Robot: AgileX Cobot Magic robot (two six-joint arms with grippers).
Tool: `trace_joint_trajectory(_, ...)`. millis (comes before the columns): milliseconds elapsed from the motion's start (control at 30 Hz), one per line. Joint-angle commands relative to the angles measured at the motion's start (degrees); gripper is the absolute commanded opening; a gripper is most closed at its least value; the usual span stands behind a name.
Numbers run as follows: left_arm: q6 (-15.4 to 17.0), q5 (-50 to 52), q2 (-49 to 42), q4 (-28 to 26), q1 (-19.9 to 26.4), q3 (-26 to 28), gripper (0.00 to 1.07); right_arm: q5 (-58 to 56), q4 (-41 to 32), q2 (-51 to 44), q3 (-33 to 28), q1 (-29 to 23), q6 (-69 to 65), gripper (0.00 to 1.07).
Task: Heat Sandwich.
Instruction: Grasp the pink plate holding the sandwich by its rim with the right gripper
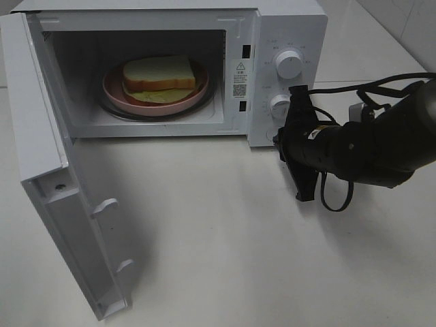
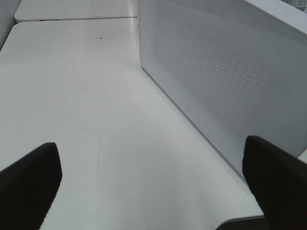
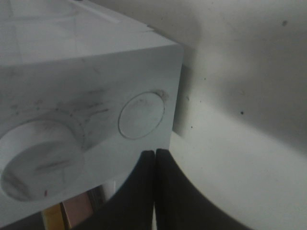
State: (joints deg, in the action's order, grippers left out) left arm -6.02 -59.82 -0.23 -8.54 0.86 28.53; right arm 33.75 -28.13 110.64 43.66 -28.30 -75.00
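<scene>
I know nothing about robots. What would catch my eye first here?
The white microwave stands with its door swung wide open, a sandwich on a pink plate inside. On the right, the black right gripper, shut, sits close to the round button on its front.

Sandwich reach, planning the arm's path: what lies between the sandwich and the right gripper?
The exterior high view shows the microwave's control panel, by its lower knob, between the shut right gripper and the sandwich inside.

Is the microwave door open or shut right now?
Open. The door is swung wide on its left hinge, leaving the sandwich on its pink plate exposed inside.
</scene>
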Motion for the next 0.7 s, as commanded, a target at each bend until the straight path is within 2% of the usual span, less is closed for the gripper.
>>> trace_joint_trajectory(33,0.3,0.5,-1.1,-0.1,0.1,-0.2,0.98,-2.1,4.3,-2.1,-0.3,0.2,0.9,0.03)
trace_joint_trajectory(100,0.3,0.5,-1.1,-0.1,0.1,-0.2,0.98,-6.5,9.3,-4.0,-0.2,0.2,2.2,0.03)
trace_joint_trajectory(167,0.3,0.5,-1.1,-0.1,0.1,-0.2,0.98,-9.2,10.9,-4.9,-0.2,0.3,4.8,0.03)
trace_joint_trajectory(500,0.3,0.5,-1.1,-0.1,0.1,-0.2,0.98,-25.8,11.6,-9.1,1.0,0.3,29.2,0.04)
trace_joint_trajectory(633,0.3,0.5,-1.1,-0.1,0.1,-0.2,0.98,-38.5,11.6,-10.7,4.8,0.3,48.3,0.05)
trace_joint_trajectory(700,0.3,0.5,-1.1,-0.1,0.1,-0.2,0.98,-41.1,11.6,-10.7,5.6,0.3,51.4,0.05)
